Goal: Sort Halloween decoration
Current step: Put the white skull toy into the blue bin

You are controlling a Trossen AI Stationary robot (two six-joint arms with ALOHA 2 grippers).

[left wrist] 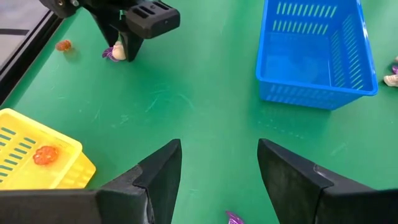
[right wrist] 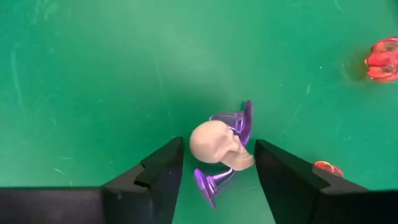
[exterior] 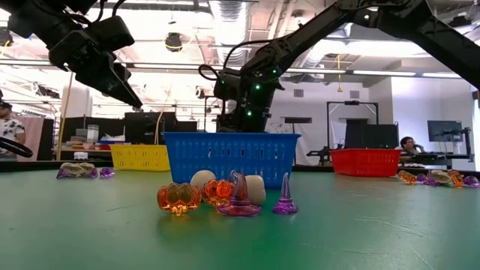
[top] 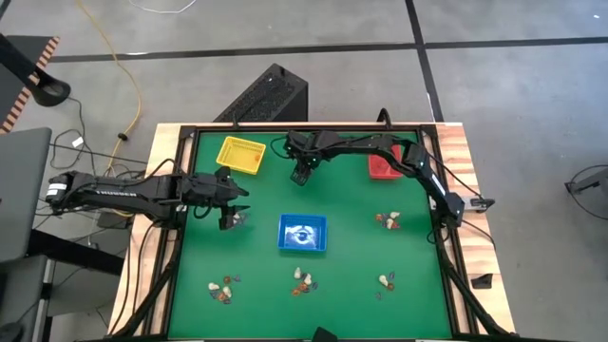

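Between right claw [right wrist: 217, 171] fingers, skull [right wrist: 217, 144] partly covering purple hats [right wrist: 239, 119]

no readable text, labels, numbers or signs anywhere

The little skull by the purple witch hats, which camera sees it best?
The right wrist view: the skull lies sideways between two purple witch hats, right in front of the open right gripper. The left wrist view shows only a whitish bit; in the high and low views I can't pick it out.
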